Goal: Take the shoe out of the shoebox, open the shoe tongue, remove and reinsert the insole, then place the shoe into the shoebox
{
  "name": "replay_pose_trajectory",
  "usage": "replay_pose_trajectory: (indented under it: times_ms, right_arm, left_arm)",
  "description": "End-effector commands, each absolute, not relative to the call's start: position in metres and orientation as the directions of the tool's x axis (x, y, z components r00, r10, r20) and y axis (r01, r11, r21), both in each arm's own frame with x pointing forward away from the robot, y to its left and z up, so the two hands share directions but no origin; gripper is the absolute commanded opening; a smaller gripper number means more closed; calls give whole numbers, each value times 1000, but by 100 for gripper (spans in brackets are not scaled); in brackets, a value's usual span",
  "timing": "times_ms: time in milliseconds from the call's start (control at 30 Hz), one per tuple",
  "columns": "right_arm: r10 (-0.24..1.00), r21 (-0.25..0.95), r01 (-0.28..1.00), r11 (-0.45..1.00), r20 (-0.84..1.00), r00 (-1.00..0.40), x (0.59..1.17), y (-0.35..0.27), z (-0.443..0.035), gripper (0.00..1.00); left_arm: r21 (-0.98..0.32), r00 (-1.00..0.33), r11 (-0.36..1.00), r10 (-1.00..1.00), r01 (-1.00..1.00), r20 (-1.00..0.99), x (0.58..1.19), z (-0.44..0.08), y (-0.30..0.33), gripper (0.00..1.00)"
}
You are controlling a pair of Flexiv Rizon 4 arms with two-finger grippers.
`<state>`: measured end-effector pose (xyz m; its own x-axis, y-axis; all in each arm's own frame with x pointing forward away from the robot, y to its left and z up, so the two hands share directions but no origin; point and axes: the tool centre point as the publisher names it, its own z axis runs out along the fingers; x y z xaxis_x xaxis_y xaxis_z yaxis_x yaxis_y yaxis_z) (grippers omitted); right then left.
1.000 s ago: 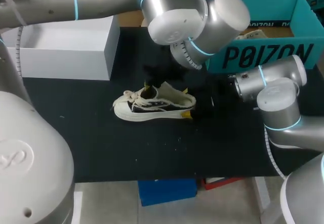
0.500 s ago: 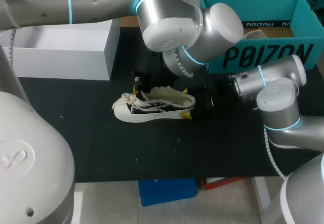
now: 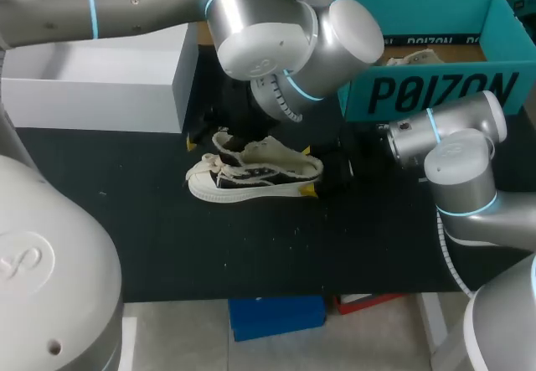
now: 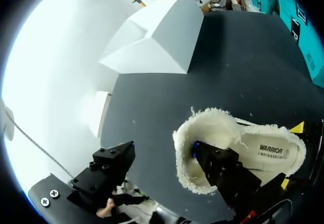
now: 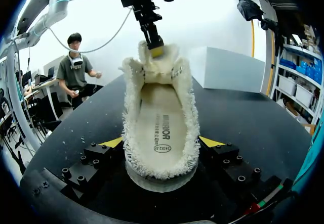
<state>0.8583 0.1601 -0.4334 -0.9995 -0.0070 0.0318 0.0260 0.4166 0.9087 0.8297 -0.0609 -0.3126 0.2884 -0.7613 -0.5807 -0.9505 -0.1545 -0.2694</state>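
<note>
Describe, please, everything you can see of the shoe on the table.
The shoe is a low cream sneaker with a dark side panel, white laces, a thick pale sole, a frayed collar edge and a printed cream insole in place. It stands upright on the black table. The right gripper has its jaws against both sides of the heel. One jaw of the open left gripper reaches inside by the tongue.

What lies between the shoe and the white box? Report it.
Bare table, by the left wrist view; in the head view one left claw finger hangs over it near the shoe.
</note>
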Motion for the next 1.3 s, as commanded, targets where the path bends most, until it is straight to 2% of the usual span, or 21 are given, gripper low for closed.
replay_pose_trajectory:
  times_ms: [33,867,1100,1300]
  right_arm:
    - [-4,908,27,418,32,-999,858,161,-436,0]
    - [-4,908,27,418,32,-999,858,161,-436,0]
    - [-4,908,27,418,32,-999,858,161,-436,0]
    - [-4,908,27,418,32,-999,858,161,-436,0]
  left_arm:
    - [-280,301,-163,-766,-946,-568,823,-307,-49,100]
    - [-198,305,-232,-743,-952,-596,808,-352,-20,100]
    - [-214,316,-233,-744,-949,-589,806,-342,-17,100]
    - [-274,303,-177,-785,-945,-541,805,-311,-27,100]
